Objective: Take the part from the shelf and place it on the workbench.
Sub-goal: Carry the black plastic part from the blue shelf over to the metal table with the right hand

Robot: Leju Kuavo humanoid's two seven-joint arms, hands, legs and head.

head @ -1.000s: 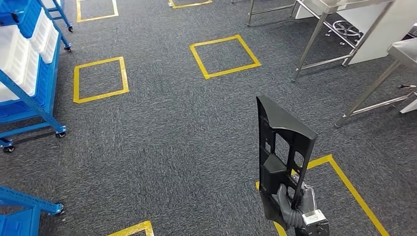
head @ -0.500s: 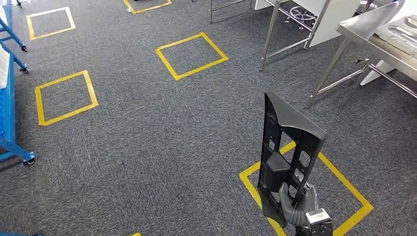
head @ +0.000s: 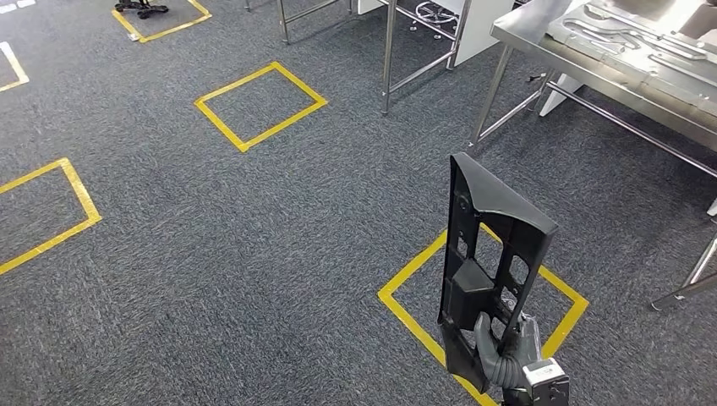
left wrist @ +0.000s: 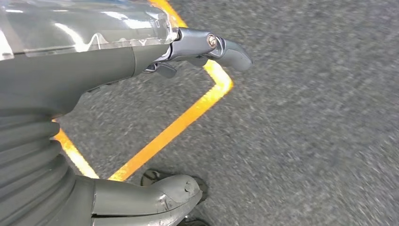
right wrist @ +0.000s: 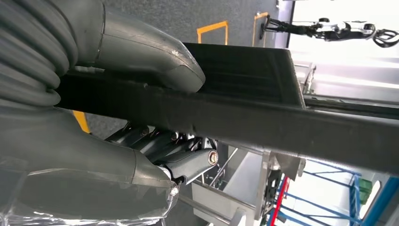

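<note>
In the head view my right hand [head: 510,359] grips the lower end of the black plastic part [head: 489,245], a tall frame with cut-outs, held upright at the lower middle. The right wrist view shows the same part [right wrist: 244,113] lying across the palm, with the thumb on one side and the fingers of the right hand [right wrist: 99,150] on the other. The steel workbench [head: 541,46] stands at the upper right, beyond the part. My left hand [left wrist: 117,61] hangs over the carpet with its thumb and fingers apart, holding nothing.
Grey moulded parts [head: 630,38] lie on the workbench. Its steel legs [head: 490,93] reach the grey carpet. Another steel frame [head: 389,55] stands at the top middle. Yellow tape squares [head: 259,106] mark the floor, one [head: 406,309] right under the held part.
The whole picture has shifted left, so the camera has turned right: the blue shelves have left the view and the workbench has come closer. The part stays in my right hand.
</note>
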